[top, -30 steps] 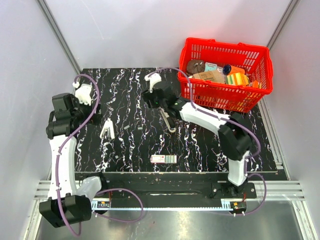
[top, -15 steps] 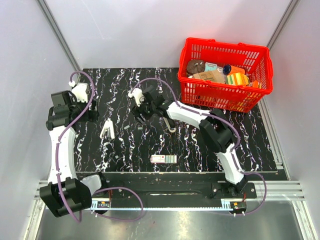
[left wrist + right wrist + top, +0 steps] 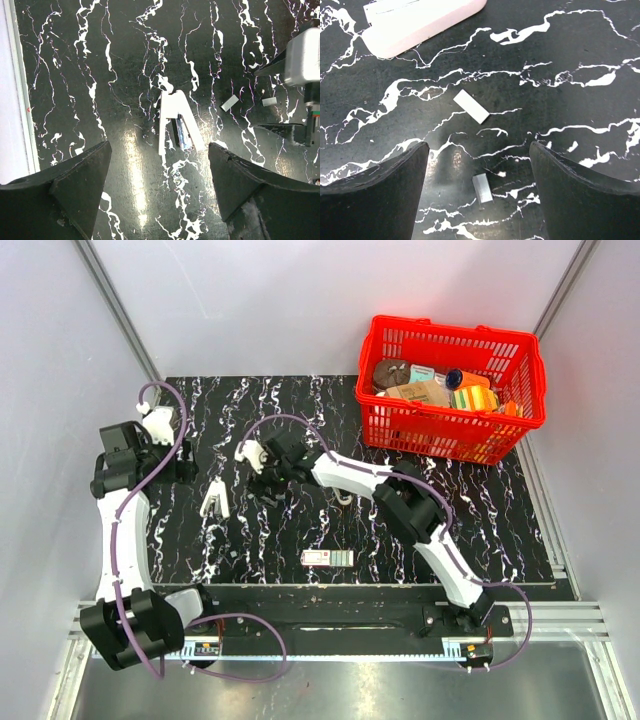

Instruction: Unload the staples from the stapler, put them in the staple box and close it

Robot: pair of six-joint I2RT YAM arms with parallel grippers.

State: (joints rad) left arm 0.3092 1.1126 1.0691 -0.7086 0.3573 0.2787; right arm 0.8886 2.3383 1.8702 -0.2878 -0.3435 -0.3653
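Note:
The white stapler (image 3: 214,498) lies on the black marbled table, its two arms spread in a V. In the left wrist view the stapler (image 3: 176,122) shows a metal strip between its arms. My left gripper (image 3: 159,148) is open and empty, hovering just short of it; it also shows in the top view (image 3: 186,468). My right gripper (image 3: 477,147) is open and empty, low over a white staple strip (image 3: 471,106) and a grey one (image 3: 482,188). In the top view the right gripper (image 3: 263,478) sits right of the stapler. One stapler arm (image 3: 420,20) crosses the right wrist view's top.
A red basket (image 3: 455,435) full of items stands at the back right. A small flat red-and-green box (image 3: 327,558) lies near the front edge. The two loose strips (image 3: 229,103) lie right of the stapler. Walls close in on the left and the back.
My right gripper has swung left across the table, from near the basket to just right of the stapler. My left arm has shifted only slightly. The stapler has not moved.

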